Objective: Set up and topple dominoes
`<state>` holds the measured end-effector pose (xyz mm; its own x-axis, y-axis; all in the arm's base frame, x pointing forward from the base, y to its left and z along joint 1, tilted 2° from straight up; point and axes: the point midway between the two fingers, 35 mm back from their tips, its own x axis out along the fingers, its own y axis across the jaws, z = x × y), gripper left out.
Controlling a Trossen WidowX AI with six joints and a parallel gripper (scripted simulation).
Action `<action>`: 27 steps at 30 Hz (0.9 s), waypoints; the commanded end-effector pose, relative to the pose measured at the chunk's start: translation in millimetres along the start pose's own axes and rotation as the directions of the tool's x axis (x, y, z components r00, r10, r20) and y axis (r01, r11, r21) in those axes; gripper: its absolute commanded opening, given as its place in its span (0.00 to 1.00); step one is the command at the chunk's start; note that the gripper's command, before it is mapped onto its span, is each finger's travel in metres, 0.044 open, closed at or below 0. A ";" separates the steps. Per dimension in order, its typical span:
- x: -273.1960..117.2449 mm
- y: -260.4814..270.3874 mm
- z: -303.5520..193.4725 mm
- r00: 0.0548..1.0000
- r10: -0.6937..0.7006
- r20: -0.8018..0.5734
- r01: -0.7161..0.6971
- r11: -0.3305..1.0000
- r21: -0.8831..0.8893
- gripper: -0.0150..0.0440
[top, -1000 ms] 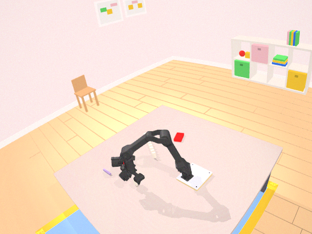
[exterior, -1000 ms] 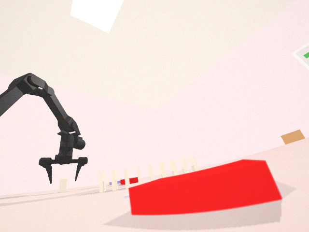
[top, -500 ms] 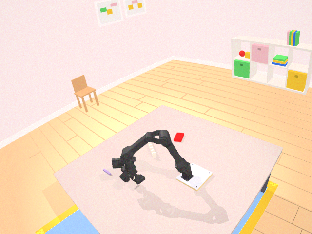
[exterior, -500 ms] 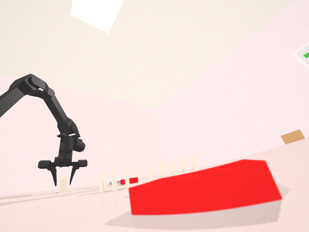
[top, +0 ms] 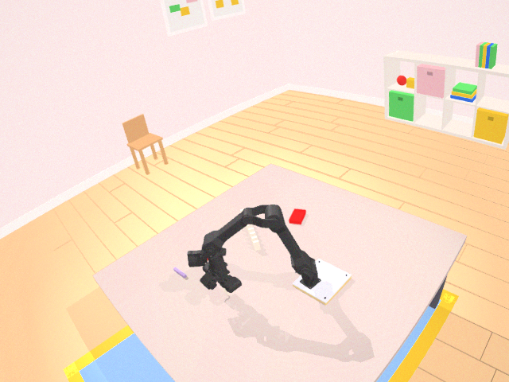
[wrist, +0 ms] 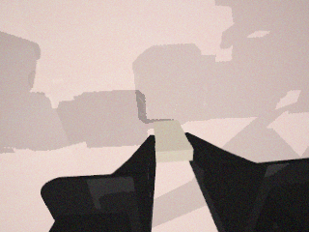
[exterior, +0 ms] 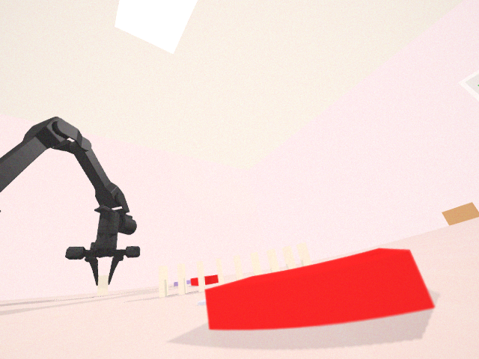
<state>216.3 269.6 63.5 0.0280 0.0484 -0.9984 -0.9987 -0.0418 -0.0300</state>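
A cream domino is upright between the fingertips of my gripper, which is shut on it. Its lower end is at or very near the table top; a tiny gap cannot be told. In the top view the gripper's body hides this domino. The row of several cream dominoes stands upright, to the right of the gripper in the exterior view, with a wide gap between. The arm hides part of the row in the top view, and a red block hides some of its feet in the exterior view.
The red block lies on the table in front of the row in the exterior view. A second red block shows behind the row. A purple stick lies near the gripper's side of the table. The arm's base stands on a white plate.
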 end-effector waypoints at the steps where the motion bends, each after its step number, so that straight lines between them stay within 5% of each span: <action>1: -37.9 -6.0 5.0 0.999 -0.031 0.008 0.031 0.999 0.024 0.44; 8: -123.4 -2.6 0.1 1.000 -0.002 0.005 0.002 1.000 -0.008 0.44; 16: -131.0 -3.2 -3.4 1.000 0.002 0.004 -0.002 1.000 0.008 0.44; 21: -130.7 -42.8 -61.7 1.000 -0.001 -0.003 0.003 0.860 0.511 0.44; 27: -130.8 -72.1 -140.7 1.000 -0.004 -0.010 0.011 0.374 0.928 0.44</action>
<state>271.3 182.0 189.5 0.0298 0.0384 -0.9988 -0.7807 0.6249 0.0008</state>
